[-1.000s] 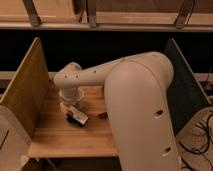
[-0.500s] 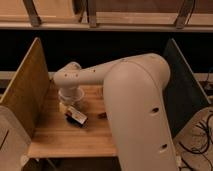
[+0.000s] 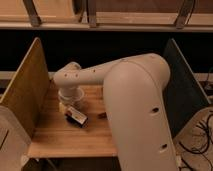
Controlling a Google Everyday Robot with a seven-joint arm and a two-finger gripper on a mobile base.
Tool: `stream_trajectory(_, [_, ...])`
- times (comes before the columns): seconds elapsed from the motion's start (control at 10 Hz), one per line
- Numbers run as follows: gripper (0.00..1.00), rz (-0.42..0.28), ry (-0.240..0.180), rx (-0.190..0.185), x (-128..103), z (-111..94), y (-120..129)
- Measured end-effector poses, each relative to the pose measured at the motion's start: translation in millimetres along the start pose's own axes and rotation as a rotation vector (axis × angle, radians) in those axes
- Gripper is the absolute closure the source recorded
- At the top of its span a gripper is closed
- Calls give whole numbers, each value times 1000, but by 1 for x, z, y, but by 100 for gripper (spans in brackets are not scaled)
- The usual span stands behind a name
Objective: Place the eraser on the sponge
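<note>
On my one camera view, the eraser [image 3: 76,116] shows against the wooden desk [image 3: 60,139], turned at a slant with its dark edge toward the front. The tool [image 3: 70,100] hangs at the end of the big white arm [image 3: 135,95], just behind and above the eraser and pointing down; I cannot tell whether it is released or clenched, nor whether it touches the eraser. A pale yellow piece [image 3: 62,106] sits just behind and left of the eraser, and a small dark reddish thing [image 3: 102,116] lies to the eraser's right.
</note>
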Motion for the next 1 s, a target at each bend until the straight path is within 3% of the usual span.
stream_trajectory(0.3, [100,0,0,0,0,0,0])
stream_trajectory(0.4, [96,0,0,0,0,0,0])
stream_trajectory(0.9, [50,-1,0,0,0,0,0])
stream_trajectory(1.0, [37,-1,0,-1,0,0,1])
